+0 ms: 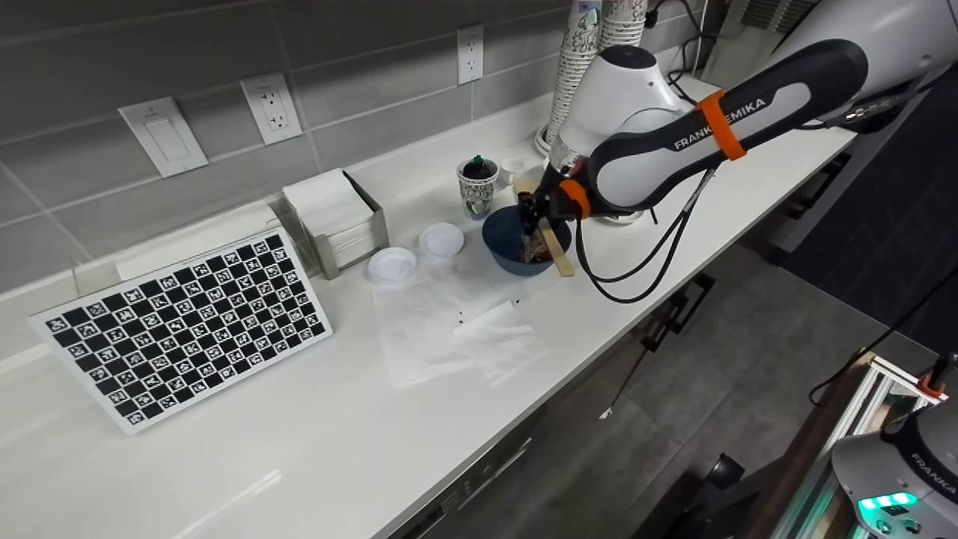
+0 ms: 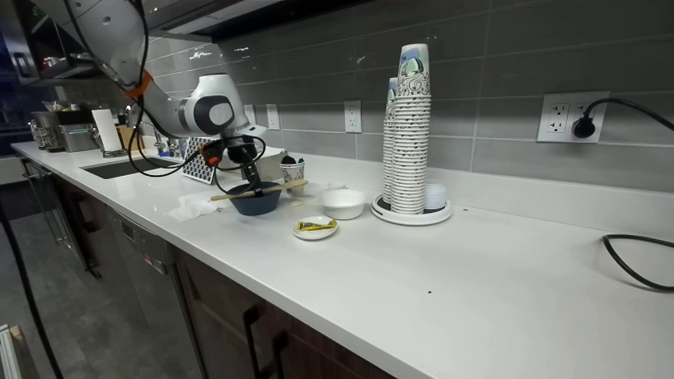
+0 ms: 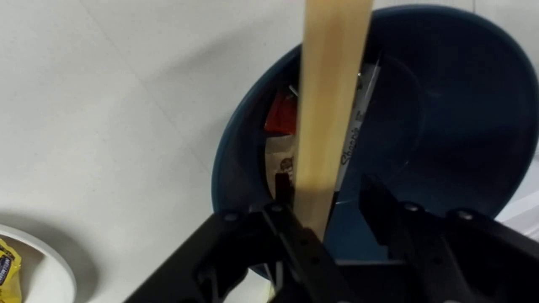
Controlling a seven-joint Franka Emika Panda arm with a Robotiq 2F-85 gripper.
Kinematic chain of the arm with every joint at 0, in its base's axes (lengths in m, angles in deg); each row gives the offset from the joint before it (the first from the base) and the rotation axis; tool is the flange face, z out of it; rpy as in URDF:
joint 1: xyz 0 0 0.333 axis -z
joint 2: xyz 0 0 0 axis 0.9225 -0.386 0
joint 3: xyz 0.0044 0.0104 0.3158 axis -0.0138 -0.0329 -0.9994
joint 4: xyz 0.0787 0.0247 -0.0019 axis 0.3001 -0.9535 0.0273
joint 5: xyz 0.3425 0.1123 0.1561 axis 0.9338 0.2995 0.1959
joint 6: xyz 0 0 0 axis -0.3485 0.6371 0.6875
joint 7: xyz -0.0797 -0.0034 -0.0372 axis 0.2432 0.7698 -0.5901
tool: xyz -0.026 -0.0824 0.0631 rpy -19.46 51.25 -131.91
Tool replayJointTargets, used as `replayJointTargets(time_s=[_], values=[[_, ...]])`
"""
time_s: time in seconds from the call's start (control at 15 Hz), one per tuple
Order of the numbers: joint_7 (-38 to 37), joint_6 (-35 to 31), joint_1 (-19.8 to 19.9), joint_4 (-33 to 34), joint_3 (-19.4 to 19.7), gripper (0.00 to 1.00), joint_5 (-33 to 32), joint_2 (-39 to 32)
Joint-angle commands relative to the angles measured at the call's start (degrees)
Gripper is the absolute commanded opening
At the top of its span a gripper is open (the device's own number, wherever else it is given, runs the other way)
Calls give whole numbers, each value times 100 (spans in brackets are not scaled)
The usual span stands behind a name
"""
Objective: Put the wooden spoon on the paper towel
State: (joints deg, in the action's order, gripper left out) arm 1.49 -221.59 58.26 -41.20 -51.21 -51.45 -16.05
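Note:
The wooden spoon (image 1: 555,248) lies across the rim of the blue bowl (image 1: 503,253); its long handle also shows in an exterior view (image 2: 288,185) and in the wrist view (image 3: 330,92). My gripper (image 3: 326,194) is open over the bowl (image 3: 467,101), with its fingers on either side of the handle. The handle is closer to the left finger in the wrist view, and a gap shows to the right finger. In both exterior views the gripper (image 1: 530,224) reaches down into the bowl (image 2: 256,206). The white paper towel (image 1: 498,337) lies wrinkled on the counter beside the bowl, also in an exterior view (image 2: 192,207).
The bowl holds a red packet (image 3: 281,113), a brown packet (image 3: 278,151) and a marker (image 3: 353,134). Nearby are a paper cup (image 1: 477,193), a white bowl (image 2: 343,204), a plate with a yellow packet (image 2: 316,226), two white lids (image 1: 392,265) and tall cup stacks (image 2: 412,142).

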Motion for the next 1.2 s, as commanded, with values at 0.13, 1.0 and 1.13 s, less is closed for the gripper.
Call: replayJointTargets(time_s=[0.13, 1.0, 1.13], values=[[116, 454, -200, 26, 54, 3, -7, 286], [3716, 851, -235, 399, -1237, 6, 1180, 361], [3934, 929, -212, 393, -1203, 6, 1180, 449]])
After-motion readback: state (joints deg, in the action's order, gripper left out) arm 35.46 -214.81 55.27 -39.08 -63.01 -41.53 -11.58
